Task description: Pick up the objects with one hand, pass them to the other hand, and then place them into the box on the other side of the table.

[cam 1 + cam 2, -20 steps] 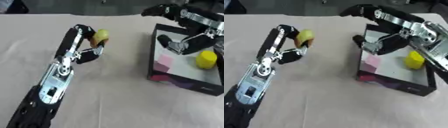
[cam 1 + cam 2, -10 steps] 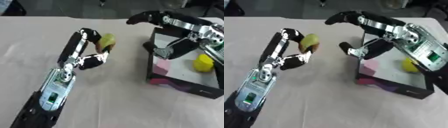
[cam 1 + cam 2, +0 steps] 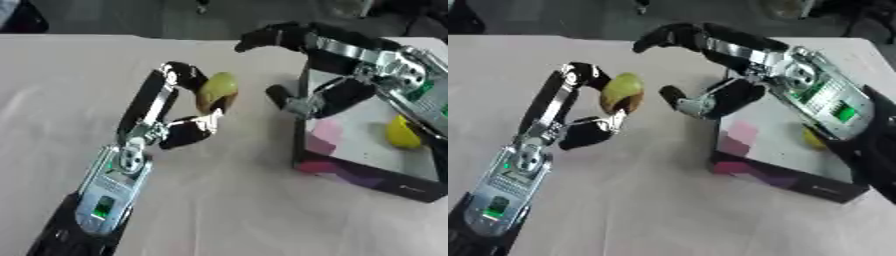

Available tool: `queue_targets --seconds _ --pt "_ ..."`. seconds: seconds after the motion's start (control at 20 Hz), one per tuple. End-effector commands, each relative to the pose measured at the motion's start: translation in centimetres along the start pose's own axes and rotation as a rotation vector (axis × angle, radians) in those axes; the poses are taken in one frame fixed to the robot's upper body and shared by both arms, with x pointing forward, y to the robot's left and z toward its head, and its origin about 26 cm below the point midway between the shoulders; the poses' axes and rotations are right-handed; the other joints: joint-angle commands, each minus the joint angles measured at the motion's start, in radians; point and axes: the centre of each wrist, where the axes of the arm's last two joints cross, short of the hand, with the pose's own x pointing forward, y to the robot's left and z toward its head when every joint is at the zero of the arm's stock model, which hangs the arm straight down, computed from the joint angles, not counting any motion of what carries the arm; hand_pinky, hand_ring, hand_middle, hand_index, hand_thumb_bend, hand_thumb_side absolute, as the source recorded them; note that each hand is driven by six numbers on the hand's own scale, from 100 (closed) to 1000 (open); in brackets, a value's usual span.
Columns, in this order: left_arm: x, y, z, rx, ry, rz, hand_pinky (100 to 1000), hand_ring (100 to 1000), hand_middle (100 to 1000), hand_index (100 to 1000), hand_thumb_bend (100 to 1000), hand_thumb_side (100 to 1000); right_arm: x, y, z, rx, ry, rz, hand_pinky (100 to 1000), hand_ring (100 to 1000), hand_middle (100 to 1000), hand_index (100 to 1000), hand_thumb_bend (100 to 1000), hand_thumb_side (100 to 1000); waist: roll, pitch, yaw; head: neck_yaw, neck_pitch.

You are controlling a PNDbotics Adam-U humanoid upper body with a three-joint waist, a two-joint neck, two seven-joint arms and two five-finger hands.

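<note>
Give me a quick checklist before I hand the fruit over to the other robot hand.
1. Left robot hand curled round the yellow-green fruit: ok.
2. Fruit lifted off the table: ok.
3. Right robot hand open, facing the fruit: ok.
4. Right robot hand touching the fruit: not ok, a gap remains.
5. Box has free floor for the drop, beside the yellow thing already inside: ok.
6. Whether the right arm will clear the box's near wall: cannot tell.
</note>
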Motion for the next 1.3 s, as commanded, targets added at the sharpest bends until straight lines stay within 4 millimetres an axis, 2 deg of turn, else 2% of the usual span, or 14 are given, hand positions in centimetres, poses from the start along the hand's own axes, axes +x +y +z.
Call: queue_targets --seconds 0.05,0.65,0.7,0.75,0.8,0.85,1.3 --pt "1.7 0.4 -0.8 0.021 -0.067 0.012 698 522 387 498 100 129 0.7 -0.7 -0.2 0.005 0.008 0.038 994 1000 873 922 100 337 -0.01 0.003 0.003 -0.009 -0.018" --pt "2.0 -0.7 -1.1 0.044 -0.094 0.056 698 520 381 494 100 151 0.9 -0.7 -0.9 0.08 -0.023 0.054 1000 1000 887 940 100 423 -0.014 0.018 0.016 -0.023 -0.03" --pt "2.0 -0.8 -1.1 0.044 -0.094 0.058 698 520 381 494 100 151 0.9 -0.7 -1.0 0.083 -0.026 0.053 1000 1000 889 944 100 418 -0.015 0.019 0.016 -0.022 -0.031" --pt "2.0 -0.9 -1.2 0.043 -0.095 0.061 698 521 381 493 100 151 1.0 -0.8 -1.0 0.085 -0.029 0.052 1000 1000 888 944 100 375 -0.015 0.021 0.017 -0.022 -0.033" --pt "2.0 -1.0 -1.2 0.041 -0.098 0.063 698 521 381 494 100 152 1.0 -0.8 -1.1 0.089 -0.031 0.053 1000 1000 889 944 100 412 -0.015 0.022 0.019 -0.022 -0.034" --pt "2.1 -1.0 -1.2 0.04 -0.1 0.064 698 521 381 494 100 153 1.0 -0.8 -1.1 0.093 -0.033 0.055 1000 1000 890 941 100 389 -0.015 0.024 0.019 -0.023 -0.035" --pt "2.7 -1.4 -1.5 0.027 -0.134 0.07 699 521 381 493 100 147 1.1 -0.7 -1.3 0.112 -0.031 0.076 1000 1000 891 941 100 405 -0.015 0.035 0.028 -0.038 -0.038"
